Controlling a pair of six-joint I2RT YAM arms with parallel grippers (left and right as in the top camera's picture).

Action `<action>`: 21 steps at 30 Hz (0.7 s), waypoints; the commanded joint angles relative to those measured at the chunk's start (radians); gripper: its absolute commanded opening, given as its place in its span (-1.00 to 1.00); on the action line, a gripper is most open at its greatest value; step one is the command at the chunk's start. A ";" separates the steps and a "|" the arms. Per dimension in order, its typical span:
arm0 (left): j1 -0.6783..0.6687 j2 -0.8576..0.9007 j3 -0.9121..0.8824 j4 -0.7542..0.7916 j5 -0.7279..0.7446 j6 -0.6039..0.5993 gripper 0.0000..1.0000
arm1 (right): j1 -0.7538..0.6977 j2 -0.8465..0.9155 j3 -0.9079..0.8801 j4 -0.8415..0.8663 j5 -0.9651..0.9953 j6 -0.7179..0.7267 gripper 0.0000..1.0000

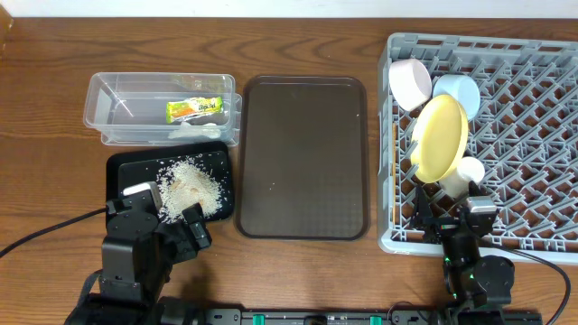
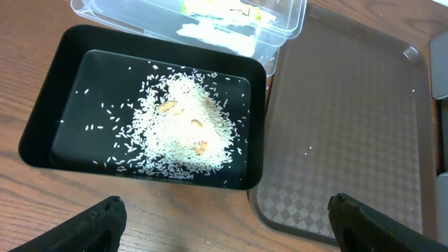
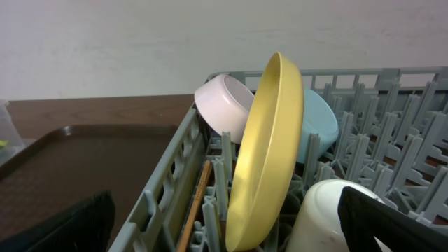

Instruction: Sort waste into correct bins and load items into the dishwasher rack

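We are looking at a wooden surface [image 1: 45,81] with the dishwasher rack [image 1: 542,236] sitting at the right. Inside it, the yellow plate [image 1: 441,137] is standing on edge close to the rack's left wall and tilting slightly. The pinkish-white bowl [image 1: 409,83] is leaning on its side in the far left corner, and the light blue bowl [image 1: 458,88] is lying just to its right, on the far side of the plate. The small white cup [image 1: 465,173] is resting just on the plate's near side. In the right wrist view we are making out the wooden chopsticks [image 3: 198,199] slanting down between the rack's left wall and the plate. The right end effector [image 1: 452,217] is hovering at the rack's near left edge with its fingers spread wide, holding nothing. At the left, the clear tub [image 1: 104,99] is holding the snack wrapper [image 1: 194,109] and a few white scraps. Just on its near side the black tray [image 1: 122,171] is carrying a heap of rice scraps [image 1: 190,185]. The left end effector [image 1: 170,209] is hanging at that tray's near edge, likewise spread wide and empty. The brown serving tray [image 1: 302,158] is lying between the two bins and the rack.
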 commanded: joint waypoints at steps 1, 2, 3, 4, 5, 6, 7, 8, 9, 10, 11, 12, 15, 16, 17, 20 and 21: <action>-0.005 -0.008 -0.011 -0.001 -0.011 -0.006 0.89 | 0.009 -0.007 -0.001 -0.003 -0.007 -0.009 0.98; -0.005 -0.011 -0.011 -0.010 -0.012 -0.005 0.89 | 0.009 -0.007 -0.001 -0.003 -0.007 -0.009 0.99; -0.002 -0.016 -0.012 -0.018 -0.014 0.001 0.89 | 0.009 -0.007 -0.001 -0.003 -0.007 -0.009 0.99; 0.001 -0.026 -0.017 -0.018 -0.022 0.019 0.89 | 0.009 -0.007 -0.001 -0.003 -0.007 -0.009 0.99; 0.002 -0.039 -0.025 -0.010 -0.037 0.024 0.89 | 0.009 -0.007 -0.001 -0.003 -0.007 -0.009 0.99; 0.002 -0.054 -0.040 0.005 -0.049 0.026 0.89 | 0.009 -0.007 -0.001 -0.003 -0.007 -0.009 0.99; 0.002 -0.077 -0.065 0.031 -0.058 0.040 0.89 | 0.009 -0.007 -0.001 -0.003 -0.007 -0.009 0.99; 0.002 -0.100 -0.095 0.064 -0.061 0.060 0.89 | 0.009 -0.007 -0.001 -0.003 -0.007 -0.009 0.99; 0.002 -0.129 -0.135 0.109 -0.062 0.082 0.89 | 0.009 -0.007 -0.001 -0.004 -0.007 -0.009 0.98; 0.004 -0.163 -0.181 0.161 -0.062 0.095 0.89 | 0.009 -0.007 -0.001 -0.003 -0.007 -0.009 0.99; 0.007 -0.192 -0.223 0.207 -0.061 0.104 0.89 | 0.009 -0.007 -0.001 -0.004 -0.007 -0.009 0.98; 0.010 -0.227 -0.272 0.260 -0.061 0.108 0.89 | 0.009 -0.007 -0.001 -0.003 -0.007 -0.009 0.98; 0.019 -0.317 -0.401 0.408 -0.061 0.108 0.89 | 0.009 -0.007 -0.001 -0.003 -0.007 -0.009 0.99; 0.020 -0.350 -0.451 0.472 -0.062 0.108 0.89 | 0.009 -0.007 -0.001 -0.003 -0.007 -0.009 0.99; 0.020 -0.373 -0.489 0.522 -0.061 0.115 0.89 | 0.009 -0.007 -0.001 -0.003 -0.007 -0.009 0.99; 0.021 -0.437 -0.603 0.685 -0.061 0.128 0.89 | 0.009 -0.007 -0.001 -0.003 -0.007 -0.009 0.99; 0.021 -0.453 -0.633 0.732 -0.061 0.130 0.90 | 0.009 -0.007 -0.001 -0.003 -0.007 -0.009 0.99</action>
